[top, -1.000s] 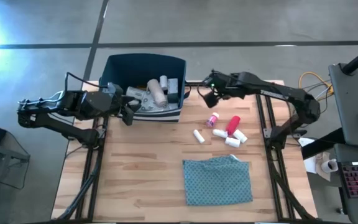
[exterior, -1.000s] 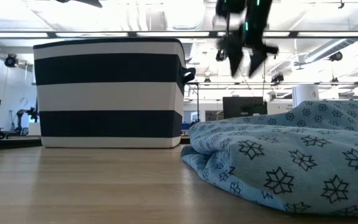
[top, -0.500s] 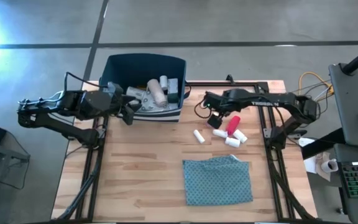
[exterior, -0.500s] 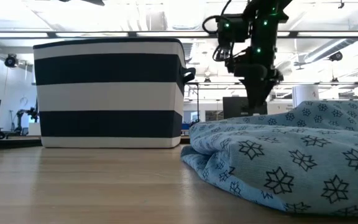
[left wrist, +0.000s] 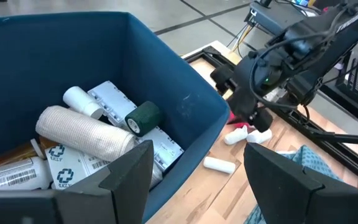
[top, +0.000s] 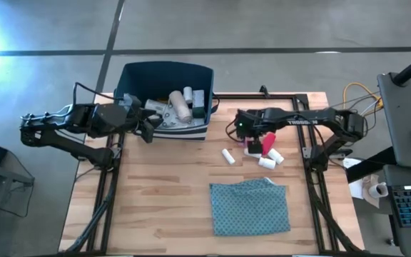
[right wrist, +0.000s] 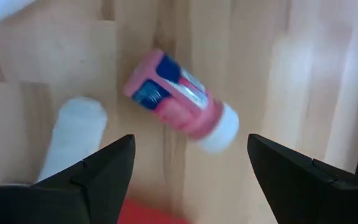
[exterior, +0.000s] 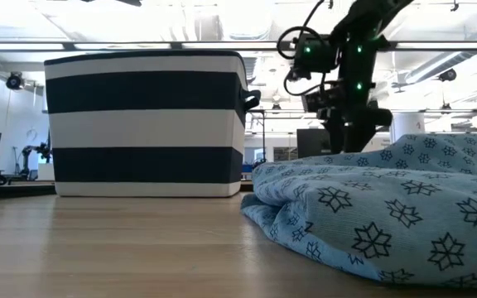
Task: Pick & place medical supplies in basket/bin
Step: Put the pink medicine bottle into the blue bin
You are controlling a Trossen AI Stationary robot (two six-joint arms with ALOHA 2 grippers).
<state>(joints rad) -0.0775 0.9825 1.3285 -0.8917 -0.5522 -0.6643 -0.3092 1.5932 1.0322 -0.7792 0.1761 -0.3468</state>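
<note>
Hovering low over the loose supplies on the counter (top: pixel 155 207), the right pincer (top: pixel 252 143) has its fingers apart with nothing between them, and its wrist view shows a small pink bottle (right wrist: pixel 179 102) with a white cap lying on its side straight ahead. A white bottle (right wrist: pixel 73 134) lies just beside it, and a red tube (top: pixel 267 143) sits near the same cluster.

To take the pink bottle cleanly, the fingers should likely straddle its body across the short way, not along its length, since a round bottle on its side may roll if nudged by one finger first. Coming straight down and closing only once both fingers flank it would keep the neighbouring white bottle from being pushed or caught as well.

The bin (top: pixel 130 78), a dark blue tub, stands at the far left of the counter and already holds bottles, boxes and a bandage roll (left wrist: pixel 82 130). The left pincer (top: pixel 148 127) waits at the bin's near wall, fingers apart and empty. A patterned cloth (top: pixel 250 207) lies close to the supplies.
</note>
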